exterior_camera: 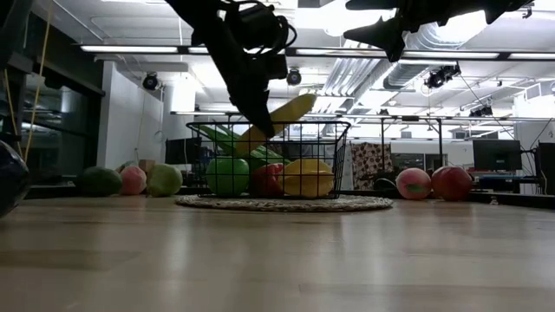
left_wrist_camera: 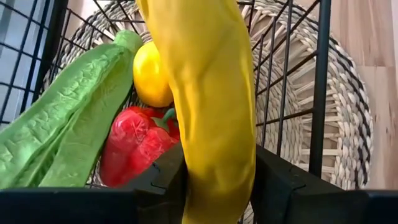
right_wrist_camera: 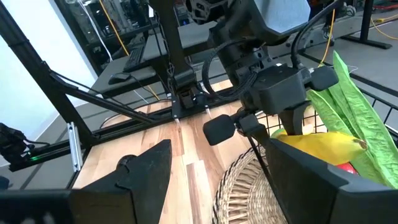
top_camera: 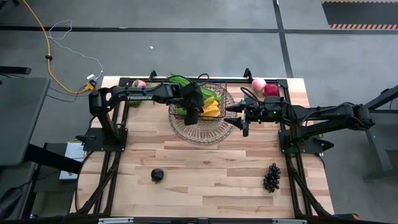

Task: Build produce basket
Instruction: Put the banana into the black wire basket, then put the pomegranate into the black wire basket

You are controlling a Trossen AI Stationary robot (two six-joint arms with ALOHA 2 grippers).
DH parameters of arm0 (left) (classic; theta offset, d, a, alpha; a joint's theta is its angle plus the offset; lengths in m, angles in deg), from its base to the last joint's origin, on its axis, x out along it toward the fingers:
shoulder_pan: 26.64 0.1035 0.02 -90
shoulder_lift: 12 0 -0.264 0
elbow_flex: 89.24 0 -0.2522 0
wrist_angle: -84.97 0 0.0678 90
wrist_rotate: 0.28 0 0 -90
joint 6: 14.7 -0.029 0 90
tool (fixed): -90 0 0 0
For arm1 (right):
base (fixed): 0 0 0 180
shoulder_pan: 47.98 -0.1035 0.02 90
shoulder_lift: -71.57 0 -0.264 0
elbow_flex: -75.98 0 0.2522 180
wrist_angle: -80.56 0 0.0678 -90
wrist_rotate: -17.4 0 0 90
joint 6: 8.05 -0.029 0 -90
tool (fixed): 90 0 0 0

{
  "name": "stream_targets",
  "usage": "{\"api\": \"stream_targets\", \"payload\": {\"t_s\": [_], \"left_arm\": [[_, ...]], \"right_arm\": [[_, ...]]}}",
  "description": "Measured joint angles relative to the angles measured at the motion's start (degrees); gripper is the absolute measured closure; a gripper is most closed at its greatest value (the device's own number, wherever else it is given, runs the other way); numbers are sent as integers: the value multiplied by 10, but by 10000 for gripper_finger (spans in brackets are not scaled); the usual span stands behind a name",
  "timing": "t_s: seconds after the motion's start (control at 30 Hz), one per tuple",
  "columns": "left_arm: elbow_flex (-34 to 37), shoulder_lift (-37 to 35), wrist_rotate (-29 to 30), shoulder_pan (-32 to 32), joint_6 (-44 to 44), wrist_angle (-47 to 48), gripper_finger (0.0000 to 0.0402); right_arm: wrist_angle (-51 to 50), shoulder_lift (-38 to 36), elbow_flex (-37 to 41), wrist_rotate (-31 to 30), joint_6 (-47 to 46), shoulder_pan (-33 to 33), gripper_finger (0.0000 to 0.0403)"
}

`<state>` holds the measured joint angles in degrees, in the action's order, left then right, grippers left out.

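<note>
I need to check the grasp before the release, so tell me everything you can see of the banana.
The banana is yellow, smooth and slightly curved, with faint ridges along its length. The left tool is shut on one end, its dark fingers pressing both sides. It hangs tilted over the basket, its free end pointing up above the rim in the low view. Below it lie a green leafy bunch, a red fruit and a lemon. Whether it touches them is unclear.
</note>
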<state>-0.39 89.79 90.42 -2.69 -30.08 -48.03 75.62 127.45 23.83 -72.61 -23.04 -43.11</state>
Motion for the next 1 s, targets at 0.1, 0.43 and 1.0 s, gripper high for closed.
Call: {"api": "stream_targets", "payload": {"t_s": [0.1, 0.43, 1.0], "left_arm": [[0, 0, 5, 0, -13, 0, 264], [0, -5, 18, -4, 2, 0, 155], [-101, -151, -109, -10, 165, 40, 124]], "right_arm": [[0, 0, 0, 0, 0, 0, 151], [0, 0, 0, 0, 0, 0, 151], [0, 0, 0, 0, 0, 0, 151]]}}
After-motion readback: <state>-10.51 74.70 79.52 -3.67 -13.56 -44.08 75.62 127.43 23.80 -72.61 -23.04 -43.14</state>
